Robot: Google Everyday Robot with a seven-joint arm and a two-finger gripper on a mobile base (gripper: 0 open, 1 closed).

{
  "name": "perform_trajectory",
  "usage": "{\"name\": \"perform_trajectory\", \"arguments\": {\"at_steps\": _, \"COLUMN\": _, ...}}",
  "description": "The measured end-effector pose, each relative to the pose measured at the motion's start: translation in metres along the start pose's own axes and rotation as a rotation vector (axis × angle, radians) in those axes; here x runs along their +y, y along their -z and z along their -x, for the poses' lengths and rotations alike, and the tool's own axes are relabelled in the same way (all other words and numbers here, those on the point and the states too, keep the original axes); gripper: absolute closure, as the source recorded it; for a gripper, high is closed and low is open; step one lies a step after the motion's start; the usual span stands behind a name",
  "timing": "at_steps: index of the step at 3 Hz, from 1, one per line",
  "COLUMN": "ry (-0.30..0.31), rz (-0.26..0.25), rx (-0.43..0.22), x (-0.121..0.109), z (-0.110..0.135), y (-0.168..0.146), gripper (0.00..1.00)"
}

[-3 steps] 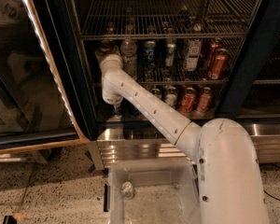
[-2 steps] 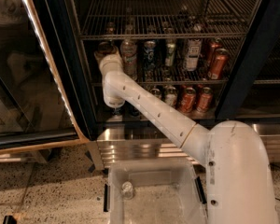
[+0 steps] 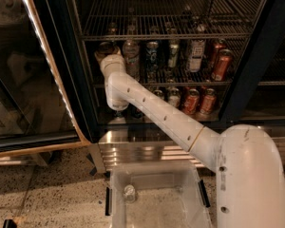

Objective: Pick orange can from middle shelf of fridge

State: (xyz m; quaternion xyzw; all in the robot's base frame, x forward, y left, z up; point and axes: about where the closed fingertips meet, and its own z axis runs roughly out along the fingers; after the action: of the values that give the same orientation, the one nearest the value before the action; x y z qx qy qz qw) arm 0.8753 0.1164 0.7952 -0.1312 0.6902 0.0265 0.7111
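orange can, the slim dull copper-brown metal drink can, stands at the far left end of the middle shelf, the dark wire-grid rack of the black-framed glass-door fridge. only its upper part shows, above and just left of the white wrist. the gripper sits at the end of the long white jointed arm, which runs up from the lower right and reaches inside the fridge at that same left end, right at the can. the wrist hides the grasping end, so i cannot tell how far open it is or whether it has hold of the can. the relation that matters is that the can is straight ahead along the line of the gripper, slightly up and left of the wrist. its long axis looks upright, so a sideways grasp around its body suits. a clear plastic bottle stands just beside the can on the right, with a dark blue can next along. any pull-out probably has to come straight back toward the camera rather than swing right. the brighter red-orange cans are well apart at the right end and play no part.
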Motion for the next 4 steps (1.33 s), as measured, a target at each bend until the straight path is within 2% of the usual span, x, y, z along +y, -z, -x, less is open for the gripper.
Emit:
{"name": "perform_trajectory", "arguments": {"at_steps": 3, "ry": -0.005, "rz": 0.056, "rx": -0.023, "x": 0.013, "z": 0.015, "y": 0.023, "gripper": 1.00}}
{"name": "perform_trajectory", "arguments": {"at_steps": 4, "ry": -0.015, "rz": 0.080, "rx": -0.032, "x": 0.015, "z": 0.017, "y": 0.043, "gripper": 1.00}}
